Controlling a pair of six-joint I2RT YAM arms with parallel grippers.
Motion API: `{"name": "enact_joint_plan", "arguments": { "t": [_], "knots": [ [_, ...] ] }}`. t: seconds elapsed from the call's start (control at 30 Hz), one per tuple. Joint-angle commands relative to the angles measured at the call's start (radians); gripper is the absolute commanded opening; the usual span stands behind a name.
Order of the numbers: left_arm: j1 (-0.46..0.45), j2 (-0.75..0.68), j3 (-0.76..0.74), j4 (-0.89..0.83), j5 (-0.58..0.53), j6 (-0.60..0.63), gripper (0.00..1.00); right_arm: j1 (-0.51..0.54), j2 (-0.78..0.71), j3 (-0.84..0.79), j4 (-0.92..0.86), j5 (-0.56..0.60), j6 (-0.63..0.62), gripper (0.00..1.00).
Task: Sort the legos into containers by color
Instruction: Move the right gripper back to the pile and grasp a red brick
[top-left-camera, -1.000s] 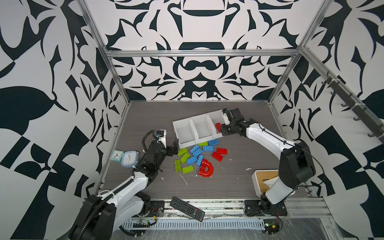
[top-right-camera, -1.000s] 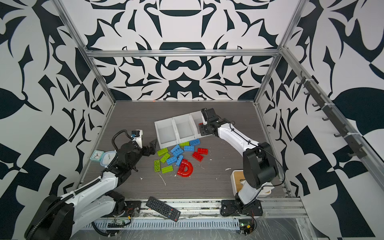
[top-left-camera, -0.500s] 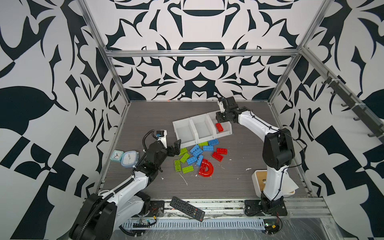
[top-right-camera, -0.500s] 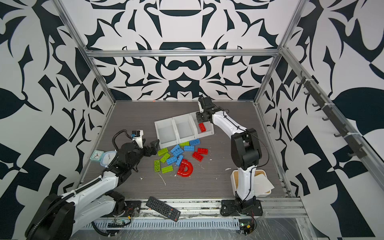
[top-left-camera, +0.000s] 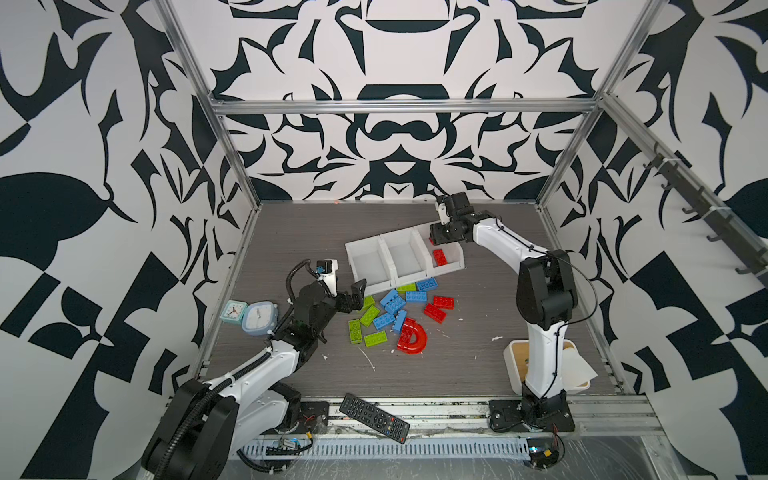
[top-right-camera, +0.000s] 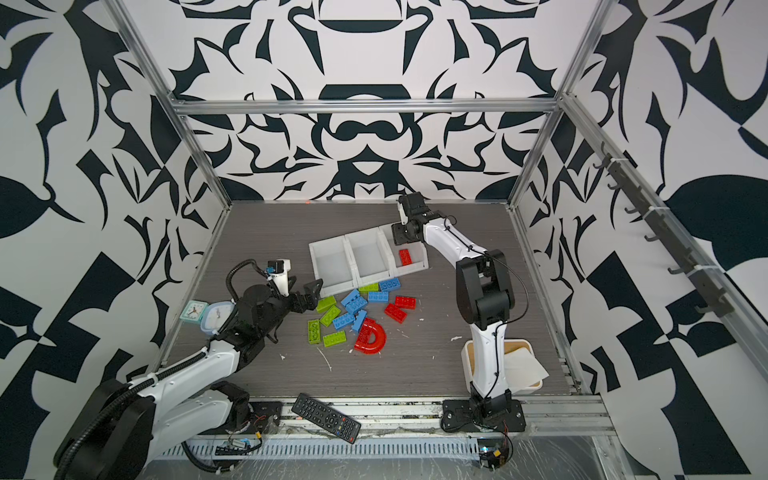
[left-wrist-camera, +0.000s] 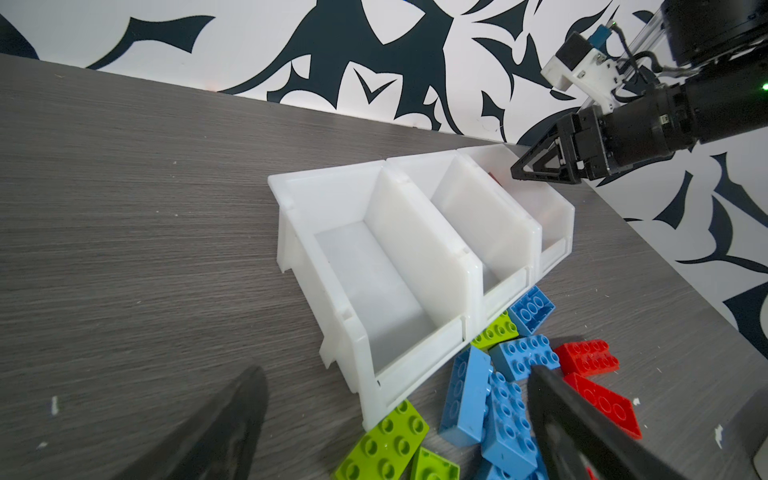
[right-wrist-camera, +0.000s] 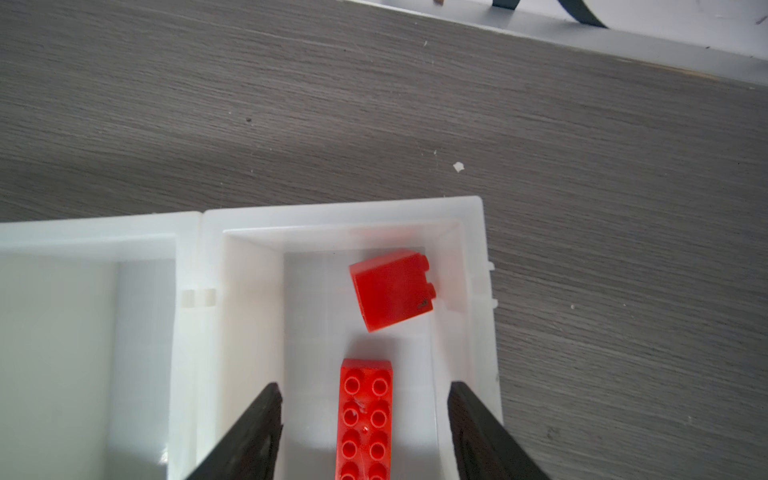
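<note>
The containers (top-left-camera: 374, 287) (top-right-camera: 336, 289) (left-wrist-camera: 415, 232) (right-wrist-camera: 332, 212) are three joined white bins at the middle back. My right gripper (top-left-camera: 432, 239) (top-right-camera: 395, 237) (right-wrist-camera: 365, 385) (left-wrist-camera: 517, 171) hangs open over the rightmost bin, holding nothing. In that bin lie a long red brick (top-left-camera: 439, 257) (top-right-camera: 405, 256) (right-wrist-camera: 365, 419) and a small red brick (right-wrist-camera: 390, 289). The other legos lie loose in front of the bins: lime green (top-left-camera: 370, 316), blue (top-left-camera: 392, 301), red (top-left-camera: 442, 302) and a red arch (top-left-camera: 411, 336). My left gripper (top-left-camera: 356, 297) (top-right-camera: 311, 296) (left-wrist-camera: 397, 372) is wide open and empty at the pile's left edge.
Two small clocks (top-left-camera: 253, 316) sit at the left wall beside my left arm. A black remote (top-left-camera: 374, 417) lies on the front rail. A white box with a wooden lid (top-left-camera: 515, 361) stands by the right arm's base. Patterned walls and metal posts enclose the table.
The right gripper's jaws have widened above the rightmost bin, and that arm's elbow has swung up over its base. The left arm has barely moved.
</note>
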Motion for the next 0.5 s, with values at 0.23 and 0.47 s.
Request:
{"name": "enact_joint_plan", "arguments": {
  "t": [0.23,0.47],
  "knots": [
    [-0.004,-0.042,0.029,-0.056,-0.01,0.004,1.0,0.111,-0.465,-0.439,-0.036,-0.099,0.062,0.63],
    [-0.003,-0.024,0.038,-0.063,-0.017,0.007,1.0,0.284,-0.617,-0.651,-0.073,-0.064,0.089,0.63]
  ]
}}
